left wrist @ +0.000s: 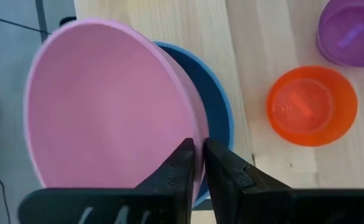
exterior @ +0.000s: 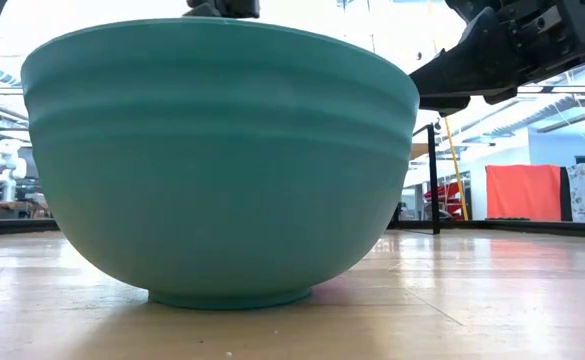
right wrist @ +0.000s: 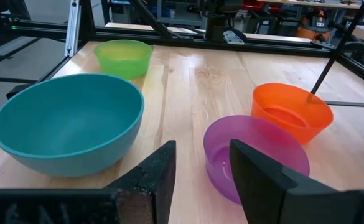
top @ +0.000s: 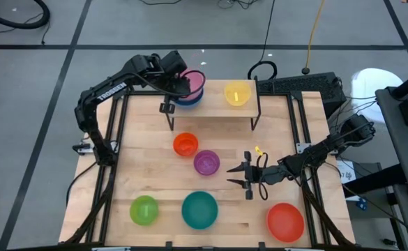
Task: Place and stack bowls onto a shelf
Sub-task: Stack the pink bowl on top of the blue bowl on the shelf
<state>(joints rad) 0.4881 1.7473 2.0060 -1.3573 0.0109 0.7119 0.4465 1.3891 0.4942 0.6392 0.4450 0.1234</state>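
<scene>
My left gripper (left wrist: pixel 197 163) pinches the tilted round pink plastic bowl (left wrist: pixel 107 106) directly over the blue bowl (left wrist: pixel 216 102); right jaws gape, empty.

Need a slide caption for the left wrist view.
Left gripper pinches pink bowl rim over blue bowl.

Two black arms, matte, chunky at the joints. White lettering along the left arm (top: pixel 111 89) at upper left of the overhead shot, reading TROSSEN. Thin black cables trailing off the right arm (top: pixel 329 145) at mid right. Dark wedge-shaped fingers (right wrist: pixel 160 177), flat inner faces.
</scene>
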